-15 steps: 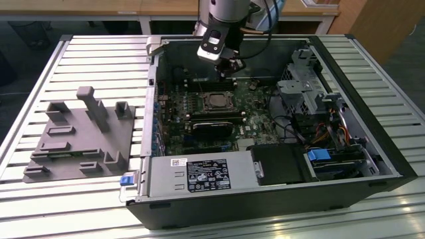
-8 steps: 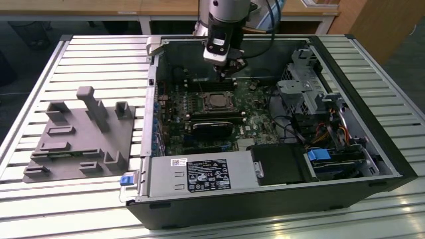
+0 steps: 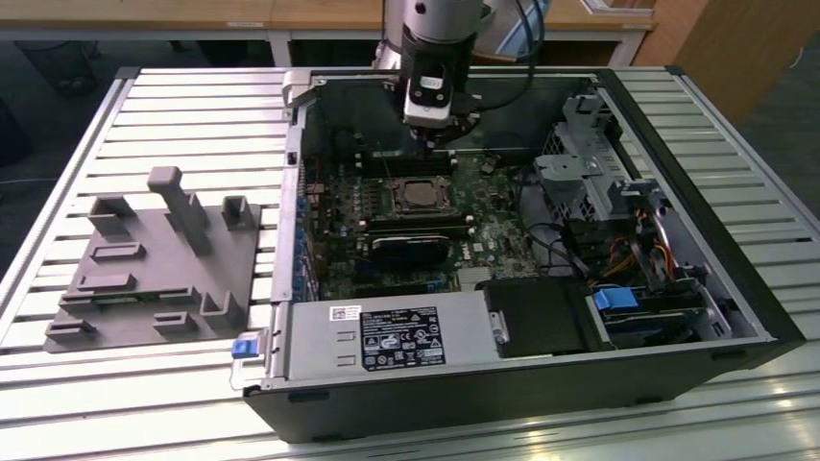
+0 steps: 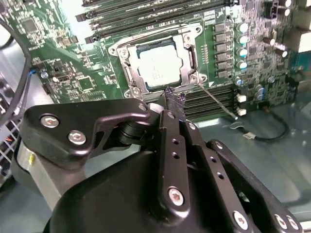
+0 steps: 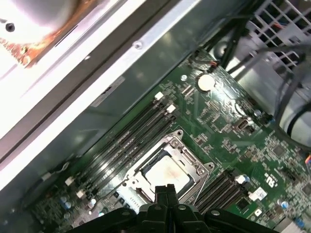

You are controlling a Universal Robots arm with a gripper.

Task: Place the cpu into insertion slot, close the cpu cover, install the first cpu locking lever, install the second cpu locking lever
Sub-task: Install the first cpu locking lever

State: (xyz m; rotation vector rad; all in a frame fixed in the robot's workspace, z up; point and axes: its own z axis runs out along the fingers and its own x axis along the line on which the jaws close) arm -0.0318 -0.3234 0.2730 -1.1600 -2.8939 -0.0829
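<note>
nearest, in both wrist views, the gripper (image 4: 175, 101) is seen with its two fingers pressed together and nothing held between them; it is poised low over the green motherboard (image 4: 63, 63), near the socket, and no contact with it can be made out.

just beyond the fingertips the cpu (image 4: 156, 65) is found lying flat in the insertion slot (image 4: 120, 50); its pale face shows through the square cut-out of the cpu cover (image 4: 188, 54), which appears to lie down around it; from the slot's corner nearest the gripper a thin wire locking lever (image 4: 218, 101) slants outward, seemingly unlatched; long black memory slots (image 4: 146, 17) are ranged on both sides of the socket.

the cpu is judged light, thin and stiff, yet fragile; it is best taken by two opposite edges, never by its face, and pressed on not at all while seated; the cover is judged to be thin sheet metal, stiff along its frame but easily bent, so any push is best put on the frame and not on the chip; the lever is judged a springy, smooth steel wire, likely to slide off narrow fingertips, and is best engaged near its free end, where leverage is greatest.

farther off, in the exterior view, the open computer case (image 3: 717, 240) is seen lying on a slatted table (image 3: 192, 106); a grey fixture (image 3: 154, 259) rests on the table at the exterior view's left, well apart from the gripper.
</note>
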